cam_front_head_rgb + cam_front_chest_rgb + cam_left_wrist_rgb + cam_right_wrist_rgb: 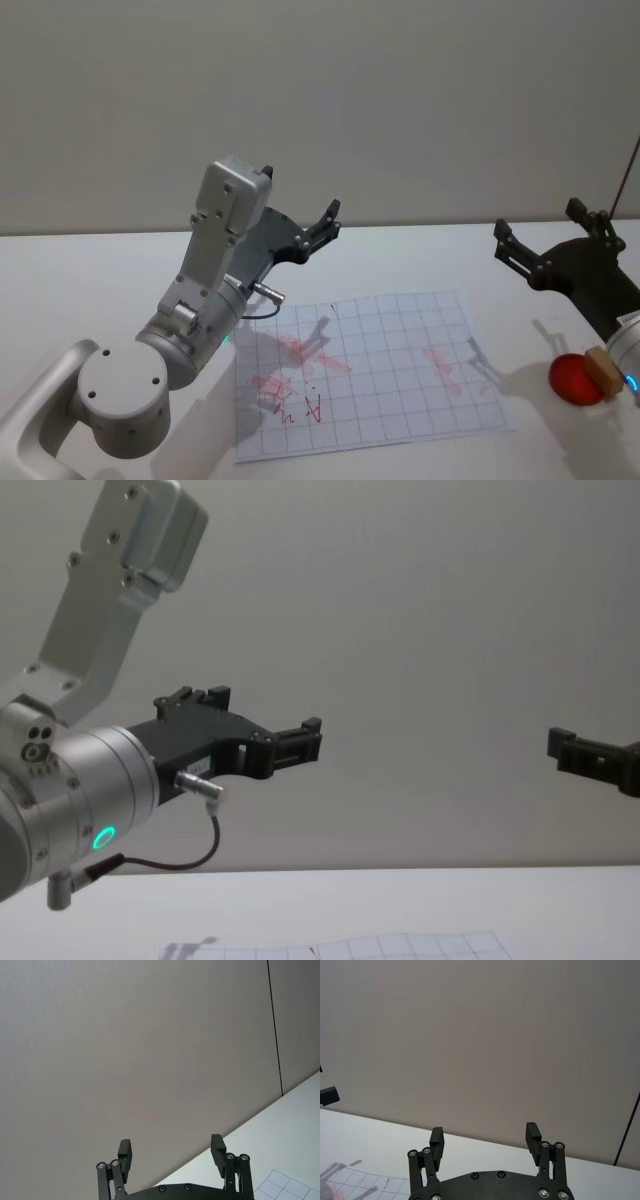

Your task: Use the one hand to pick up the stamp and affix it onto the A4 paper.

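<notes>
Well, the right pincer [538,225] and left pincer [328,222] hang open, aloft; the stamp [600,368] sits near right, beside the arm [624,350], so doubling back may topple it.

Left tool [325,222] and right tool [538,222] both hang raised, jaws spread apart, aimed forward

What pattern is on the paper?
The A4 paper has a grey grid; head view shows it best.

The right arm [628,345] partly hides the stamp [600,368]; the red marks [300,352] on the paper [400,330] are too blurred to read.
</notes>
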You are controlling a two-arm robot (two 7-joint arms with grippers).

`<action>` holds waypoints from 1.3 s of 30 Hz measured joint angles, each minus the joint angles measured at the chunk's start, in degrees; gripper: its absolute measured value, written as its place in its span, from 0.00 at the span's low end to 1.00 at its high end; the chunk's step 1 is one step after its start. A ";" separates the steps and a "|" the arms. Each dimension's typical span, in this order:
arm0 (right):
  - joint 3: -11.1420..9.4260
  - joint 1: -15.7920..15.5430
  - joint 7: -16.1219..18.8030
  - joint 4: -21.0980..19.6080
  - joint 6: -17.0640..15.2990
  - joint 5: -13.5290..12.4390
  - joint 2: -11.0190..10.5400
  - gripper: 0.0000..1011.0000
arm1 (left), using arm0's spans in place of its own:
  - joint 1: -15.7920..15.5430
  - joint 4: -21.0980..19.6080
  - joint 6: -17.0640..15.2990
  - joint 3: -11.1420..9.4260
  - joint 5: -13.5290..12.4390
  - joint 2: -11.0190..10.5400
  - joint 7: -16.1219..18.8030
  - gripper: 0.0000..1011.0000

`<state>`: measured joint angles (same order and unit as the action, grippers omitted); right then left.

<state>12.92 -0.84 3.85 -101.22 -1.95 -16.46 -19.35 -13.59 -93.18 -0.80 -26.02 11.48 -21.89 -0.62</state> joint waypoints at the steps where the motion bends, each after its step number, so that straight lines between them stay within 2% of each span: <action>1: -0.02 -0.01 0.01 0.00 0.00 -0.01 -0.02 0.99 | 0.00 0.00 0.00 0.00 0.00 0.00 0.00 0.99; 9: -1.13 -1.12 0.42 -0.25 -0.01 -1.59 -1.56 0.99 | 0.00 0.00 0.00 0.00 0.00 0.00 0.00 0.99; 21: -4.26 -6.58 0.55 -2.44 -2.53 -5.86 -6.71 0.99 | 0.00 0.00 0.00 0.00 0.00 0.00 0.00 0.99; 31: -5.25 -9.25 0.65 -3.46 -5.38 -6.15 -8.91 0.99 | 0.00 0.00 0.00 0.00 0.00 0.00 0.00 0.99; 39: -5.73 -11.28 -0.14 -3.85 -8.69 -4.70 -10.39 0.99 | 0.00 0.00 0.00 0.00 0.00 0.00 0.00 0.99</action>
<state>7.18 -12.12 3.71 -105.07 -10.64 -21.16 -29.74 -13.58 -93.18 -0.79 -26.02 11.48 -21.89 -0.63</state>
